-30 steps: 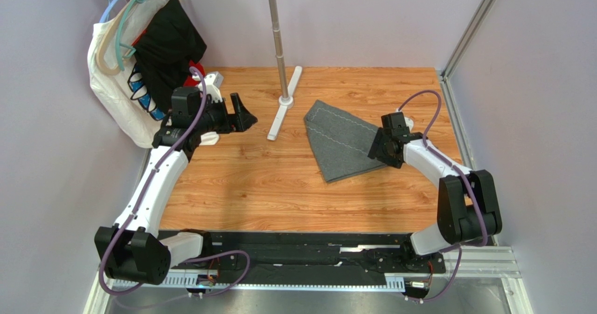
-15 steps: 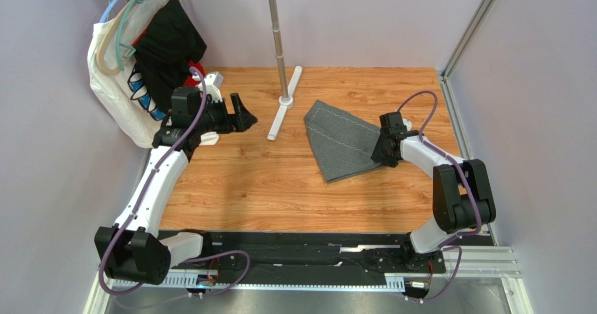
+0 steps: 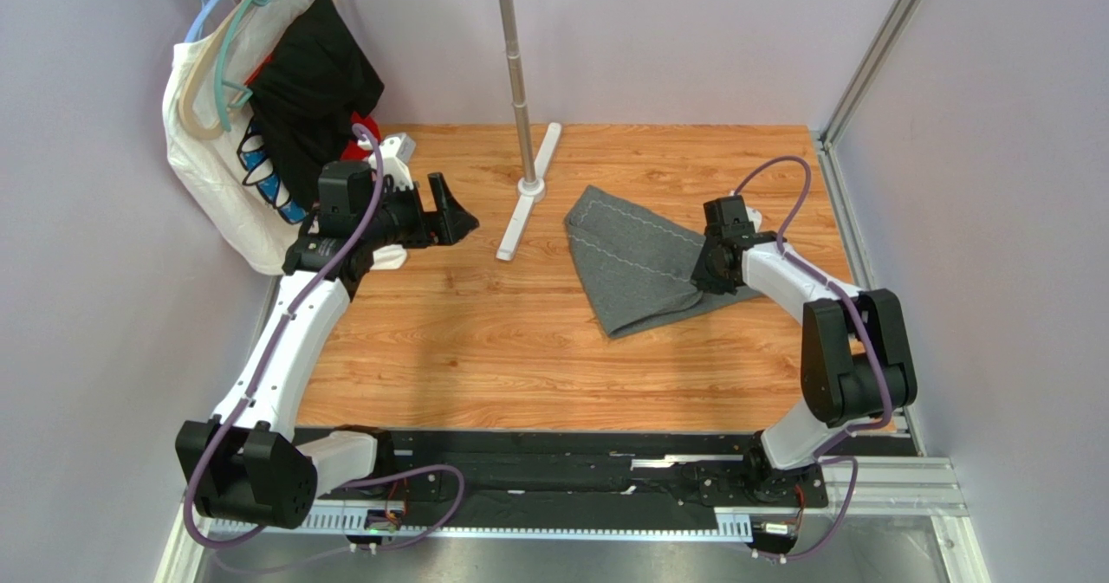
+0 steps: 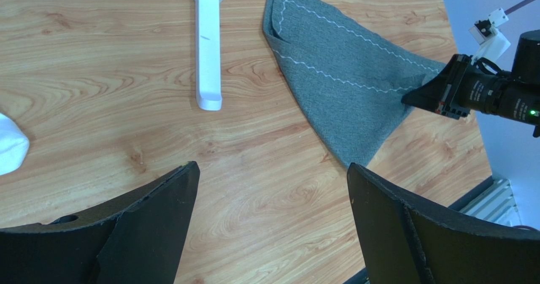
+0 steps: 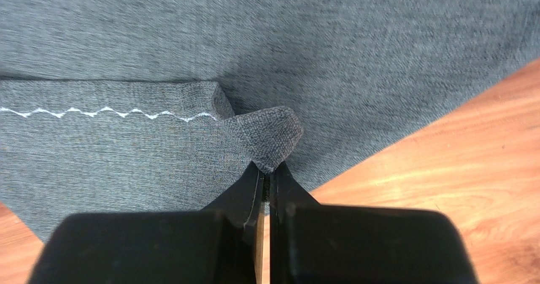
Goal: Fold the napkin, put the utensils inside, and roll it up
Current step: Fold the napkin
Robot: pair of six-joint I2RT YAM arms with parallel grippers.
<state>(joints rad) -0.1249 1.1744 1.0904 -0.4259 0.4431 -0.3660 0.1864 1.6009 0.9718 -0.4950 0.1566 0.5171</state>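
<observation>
Plainly, the right tool (image 5: 266, 181) is pinching the napkin (image 3: 638, 265) at its 3 o'clock corner, the cloth spreading over the desk (image 3: 469, 336) toward 9 o'clock. The left tool (image 3: 452, 214) is hovering wide open, well apart.

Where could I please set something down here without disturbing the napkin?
Free: the broad bare wood between the left claw and the napkin, nearer than the white stand foot. Crowded: the right side, where the right claw pinches the napkin's corner.
</observation>
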